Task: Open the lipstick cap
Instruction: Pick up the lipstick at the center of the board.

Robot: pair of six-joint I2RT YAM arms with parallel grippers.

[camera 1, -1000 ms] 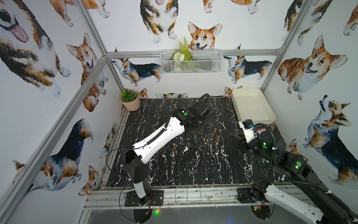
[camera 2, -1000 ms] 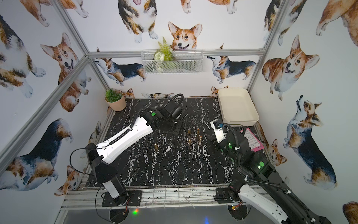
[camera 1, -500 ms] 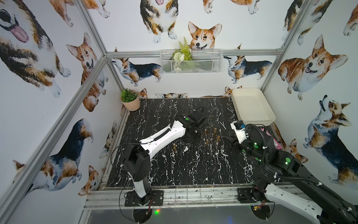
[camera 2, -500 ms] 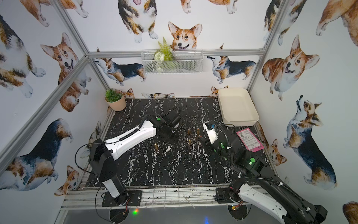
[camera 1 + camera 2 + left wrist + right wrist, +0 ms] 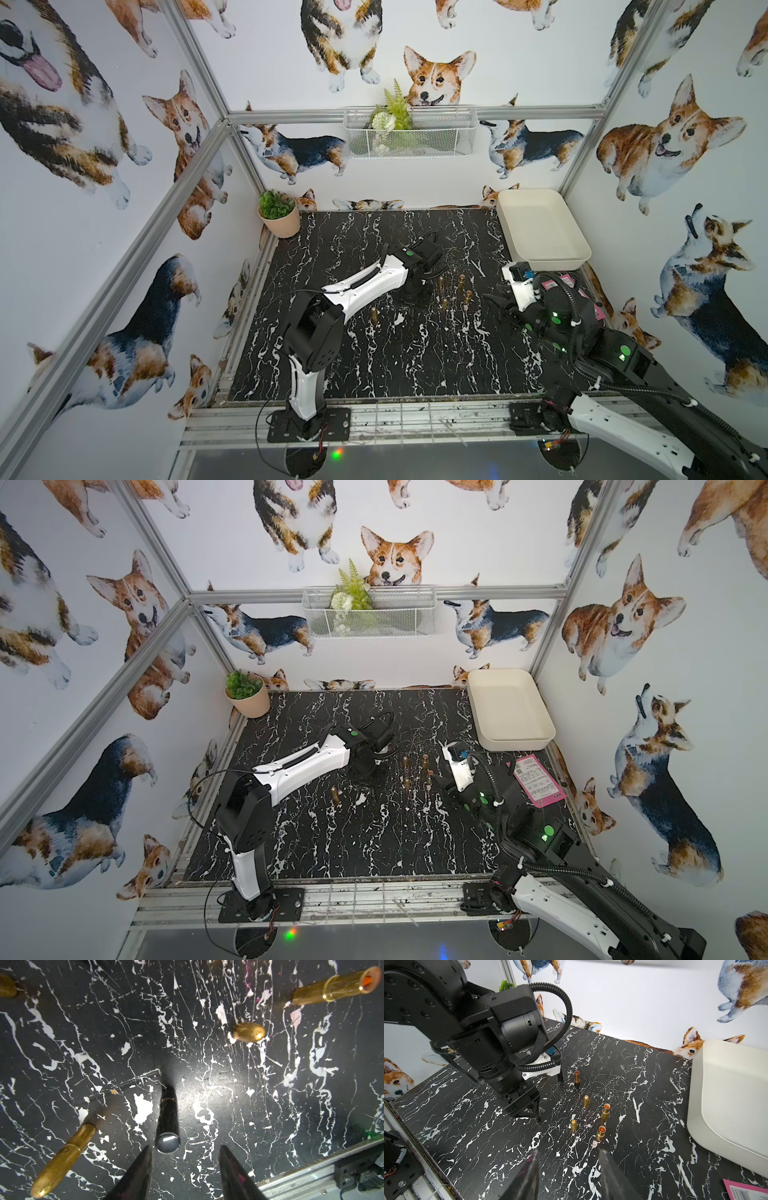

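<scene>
A black lipstick [image 5: 168, 1118] with its cap on stands upright on the black marble table [image 5: 374, 365]. My left gripper [image 5: 185, 1153] hangs over it, open; the lipstick's top sits just off one fingertip [image 5: 148, 1149] and is not gripped. In both top views the left gripper [image 5: 411, 305] [image 5: 365, 785] points down left of a cluster of gold lipsticks [image 5: 453, 291]. My right gripper [image 5: 569, 1153] is open and empty, low over the table right of that cluster [image 5: 496, 301]. A closed gold lipstick [image 5: 62, 1159] [image 5: 375, 318] stands apart.
In the cluster stand uncapped gold lipsticks [image 5: 601, 1133] [image 5: 606, 1110] [image 5: 577, 1077] and loose gold caps [image 5: 573, 1125] [image 5: 586, 1101]. A cream tray [image 5: 540, 232] sits at the back right, a potted plant [image 5: 280, 216] at the back left, a pink card [image 5: 536, 783] by the right edge.
My left arm has come down lower over the table's middle, its jaws somewhat narrower. My right arm has moved left toward the gold cluster.
</scene>
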